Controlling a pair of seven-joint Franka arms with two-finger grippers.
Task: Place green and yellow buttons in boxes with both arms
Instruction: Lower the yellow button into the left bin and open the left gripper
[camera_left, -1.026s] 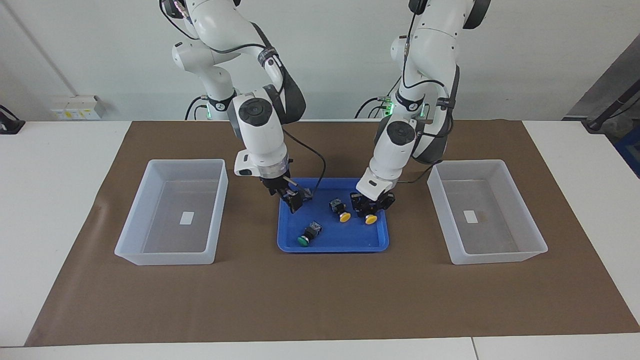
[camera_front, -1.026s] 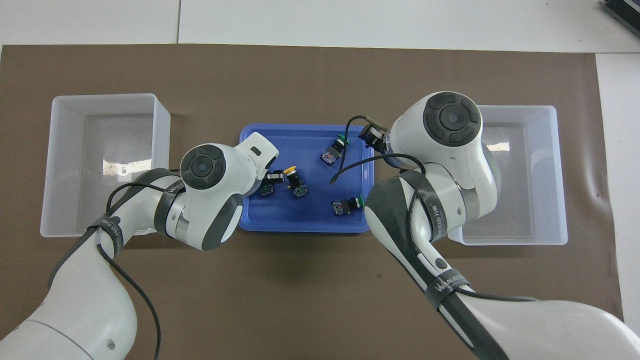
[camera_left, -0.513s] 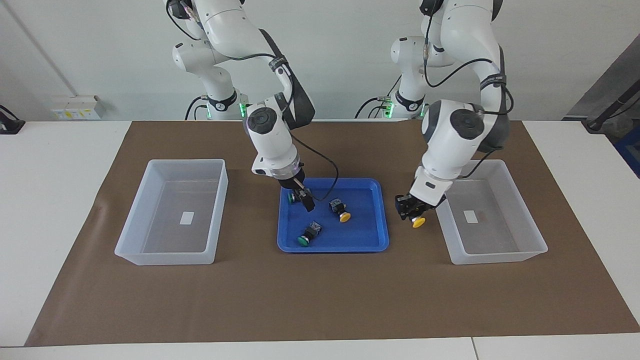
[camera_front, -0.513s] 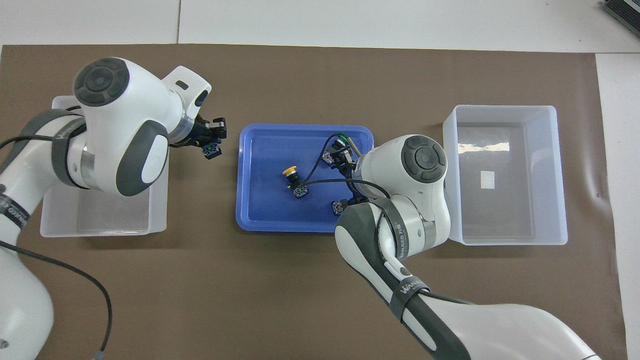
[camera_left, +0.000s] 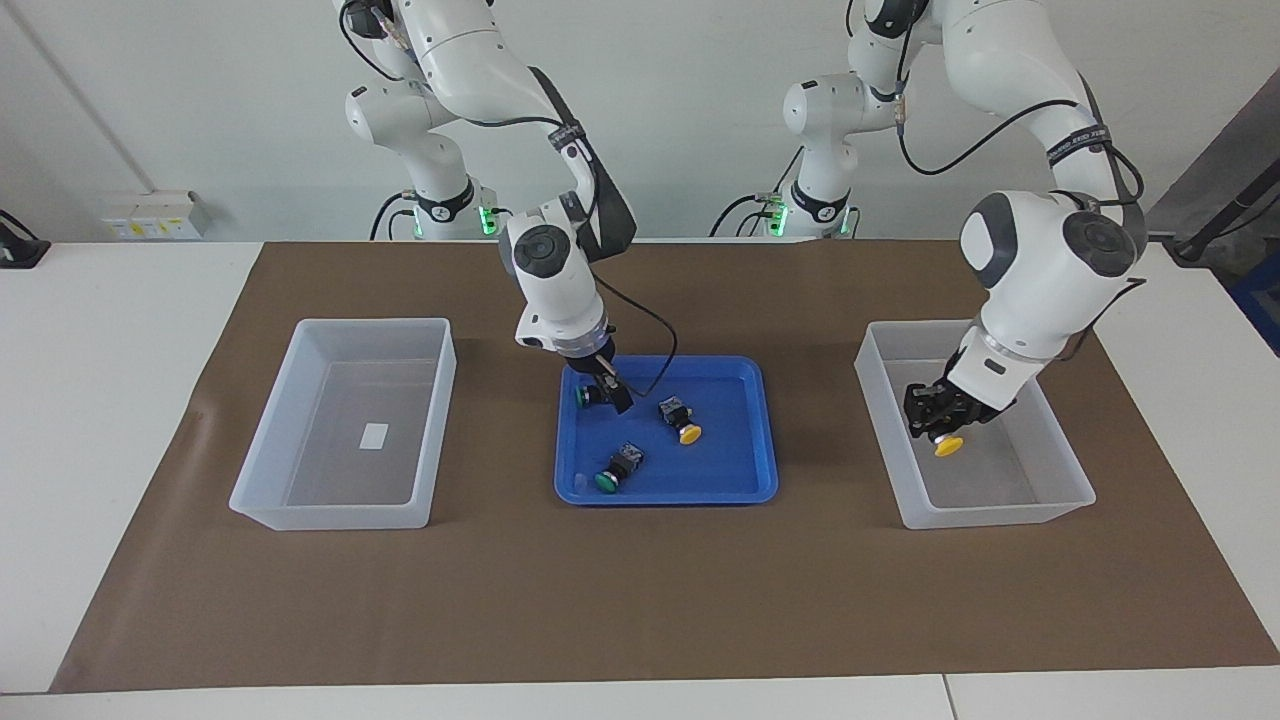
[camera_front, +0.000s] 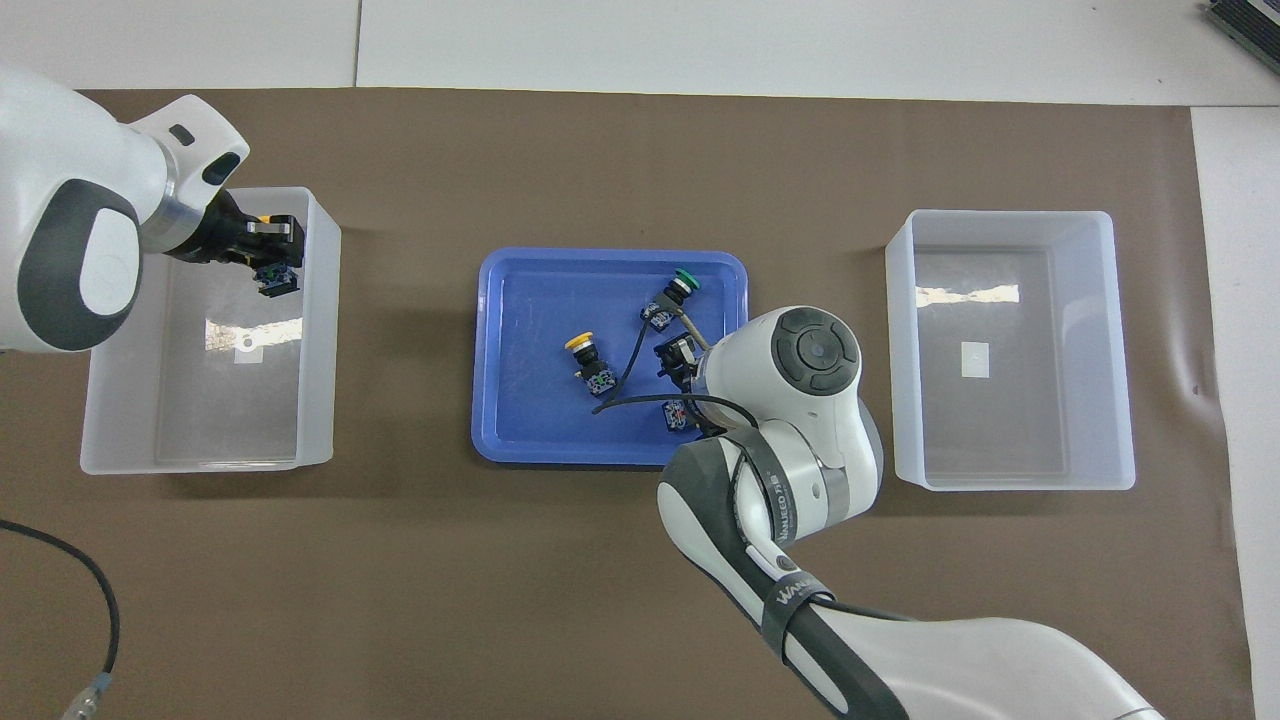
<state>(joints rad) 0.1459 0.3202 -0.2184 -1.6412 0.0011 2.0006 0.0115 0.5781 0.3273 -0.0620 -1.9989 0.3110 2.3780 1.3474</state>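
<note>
My left gripper (camera_left: 938, 422) is shut on a yellow button (camera_left: 948, 446) and hangs over the inside of the box (camera_left: 1000, 512) at the left arm's end; in the overhead view that gripper (camera_front: 270, 250) shows above the same box (camera_front: 318, 330). My right gripper (camera_left: 603, 393) is down in the blue tray (camera_left: 665, 494), open, with a green button (camera_left: 584, 396) at its fingers. My right wrist partly hides that button (camera_front: 678, 413) from above. A second green button (camera_left: 612, 472) and a yellow button (camera_left: 683, 425) lie loose in the tray. The other box (camera_left: 330, 515) holds only its label.
A brown mat (camera_left: 640, 600) covers the table's middle under the tray and both boxes. The right arm's black cable (camera_front: 630, 375) loops over the tray near the loose yellow button (camera_front: 588, 360).
My left arm lifted the yellow button out of the tray and swung it out over the box at its end. My right gripper moved within the tray to the green button.
</note>
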